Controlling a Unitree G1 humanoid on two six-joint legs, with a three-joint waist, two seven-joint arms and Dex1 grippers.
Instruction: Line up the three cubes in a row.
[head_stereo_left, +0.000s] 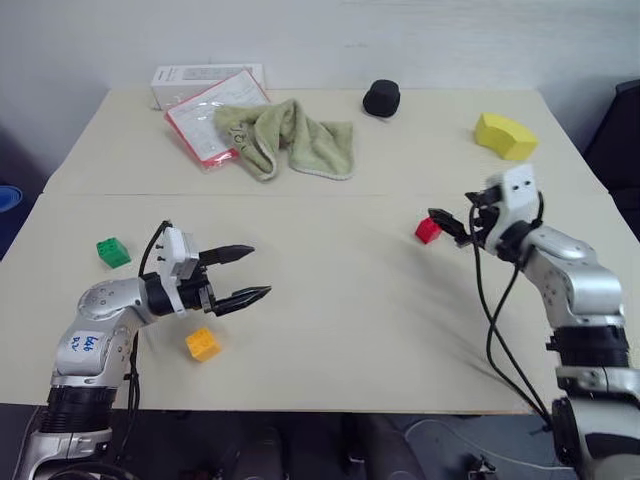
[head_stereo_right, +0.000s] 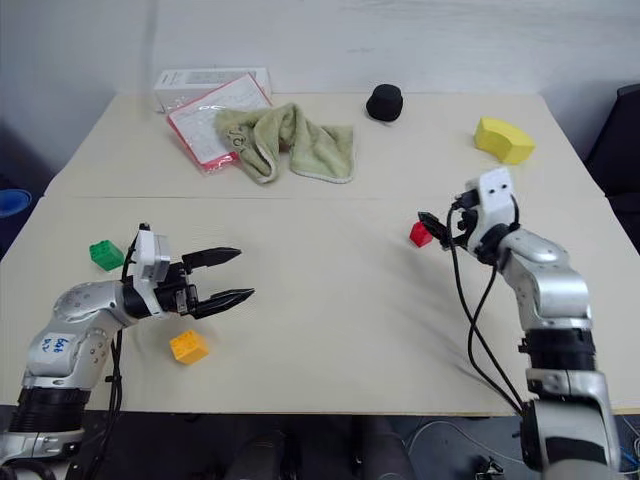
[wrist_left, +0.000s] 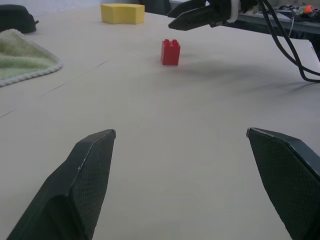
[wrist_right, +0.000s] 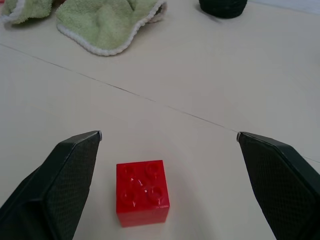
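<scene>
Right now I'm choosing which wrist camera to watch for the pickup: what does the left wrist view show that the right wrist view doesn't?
Left wrist view alone: the yellow wedge block and the right gripper, open, hovering just past the red cube. Right wrist view alone: the cube's four top studs from above, with the cube sitting between the open fingers. Both share the red cube, the green towel, the black cap and the tan table.

Occlusion: towel (head_stereo_left: 290, 138) overlay part of red-edged sheet (head_stereo_left: 200, 125) | Cut-off: blue object (head_stereo_left: 8, 197), left edge, unidentifiable
</scene>
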